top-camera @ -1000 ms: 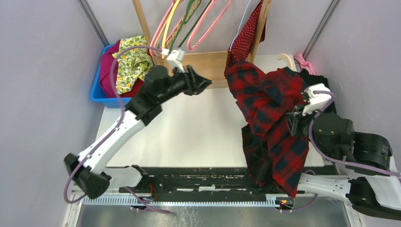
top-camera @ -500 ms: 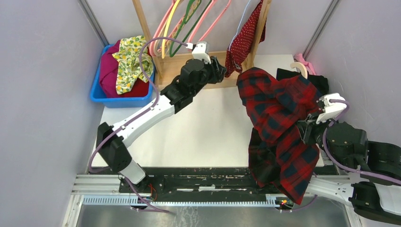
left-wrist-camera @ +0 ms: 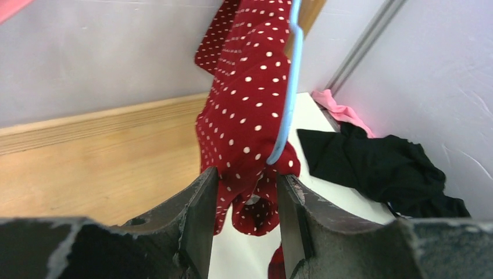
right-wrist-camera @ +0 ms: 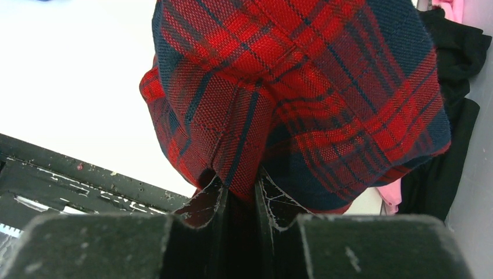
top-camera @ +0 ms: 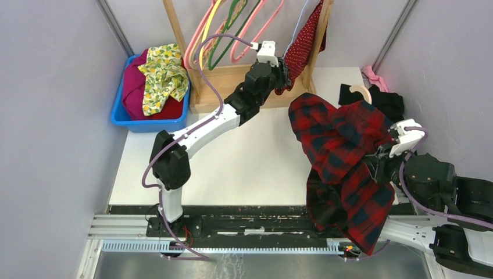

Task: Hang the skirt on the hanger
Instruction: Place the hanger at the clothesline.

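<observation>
Top view:
- Blue plastic bin (top-camera: 119, 119) at table's far left holds magenta cloth (top-camera: 135, 87); yellow lemon-print cloth (top-camera: 163, 72) on top.
- Dark-red white-dotted cloth skirt (top-camera: 302, 43) hangs by right post of wooden rack (top-camera: 229, 78).
- Left gripper (top-camera: 283, 68) at skirt's lower end.
- Right gripper (top-camera: 381, 157) holds red-and-black plaid garment (top-camera: 340, 139) above table's right side.

Left wrist view:
- Jaws spread; skirt's lower fold hangs between fingers.
- Thin pale-blue wire hanger (left-wrist-camera: 289, 87) lies against skirt.
- Crumpled black cloth (left-wrist-camera: 378, 165) on table beyond.

Right wrist view:
- Jaws pressed together, pinching fold of plaid garment.
</observation>
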Action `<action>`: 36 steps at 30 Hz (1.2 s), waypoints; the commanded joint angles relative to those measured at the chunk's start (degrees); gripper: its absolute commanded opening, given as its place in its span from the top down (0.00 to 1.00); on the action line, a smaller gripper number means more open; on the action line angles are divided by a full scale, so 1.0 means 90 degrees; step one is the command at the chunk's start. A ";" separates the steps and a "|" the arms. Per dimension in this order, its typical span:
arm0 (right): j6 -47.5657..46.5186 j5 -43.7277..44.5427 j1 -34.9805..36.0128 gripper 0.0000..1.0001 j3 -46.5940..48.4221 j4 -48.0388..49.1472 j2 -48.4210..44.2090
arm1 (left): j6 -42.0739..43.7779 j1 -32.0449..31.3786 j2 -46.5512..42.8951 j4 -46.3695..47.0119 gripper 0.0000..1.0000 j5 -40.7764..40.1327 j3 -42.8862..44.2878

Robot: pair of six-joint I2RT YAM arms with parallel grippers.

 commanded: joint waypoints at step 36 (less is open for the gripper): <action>-0.0043 -0.0129 0.0000 0.99 0.0415 0.0479 0.0081 | 0.0694 -0.0439 0.1522 -0.0356 0.48 0.4101 0.2662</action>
